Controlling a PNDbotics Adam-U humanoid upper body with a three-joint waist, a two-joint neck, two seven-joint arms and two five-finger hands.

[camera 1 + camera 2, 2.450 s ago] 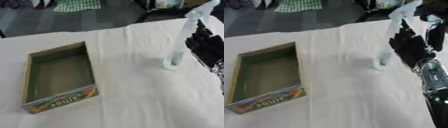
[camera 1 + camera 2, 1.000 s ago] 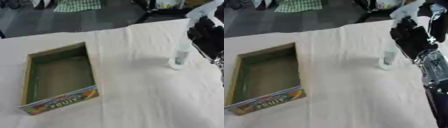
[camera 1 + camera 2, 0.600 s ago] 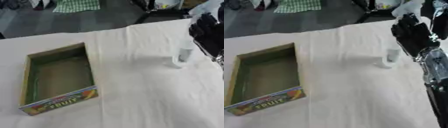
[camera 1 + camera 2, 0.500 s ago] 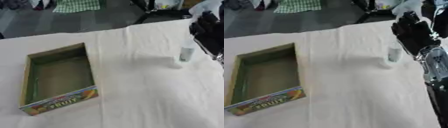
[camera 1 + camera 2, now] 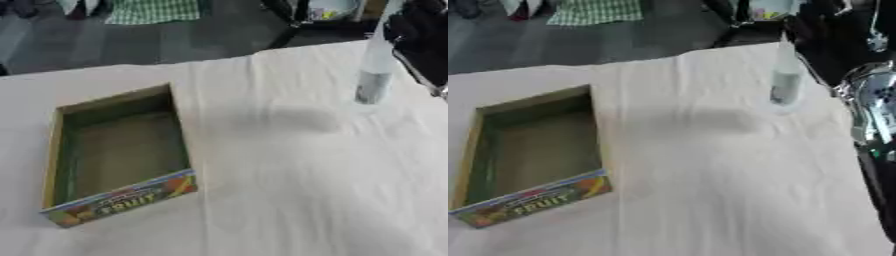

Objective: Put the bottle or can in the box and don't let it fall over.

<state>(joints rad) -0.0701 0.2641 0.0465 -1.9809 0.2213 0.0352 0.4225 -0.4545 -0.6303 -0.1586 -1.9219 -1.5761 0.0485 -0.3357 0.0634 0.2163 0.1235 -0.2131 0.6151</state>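
Observation:
A clear plastic bottle (image 5: 374, 75) is held upright above the far right of the table, near its back edge. My right hand (image 5: 424, 42), black and blurred, is against the bottle's upper part from the right and holds it. Its silver forearm (image 5: 874, 102) runs down the right edge in the right eye view. The bottle's base is clear of the cloth. The open cardboard fruit box (image 5: 120, 198) lies on the left with a green inside and nothing in it. My left hand does not show.
A cream cloth (image 5: 289, 190) covers the table, with a soft shadow left of the bottle. Beyond the back edge are a dark floor, a green checked cloth (image 5: 153, 9) and a black stand (image 5: 302, 22).
The right hand and the bottle have moved together upwards. The box has stayed in place.

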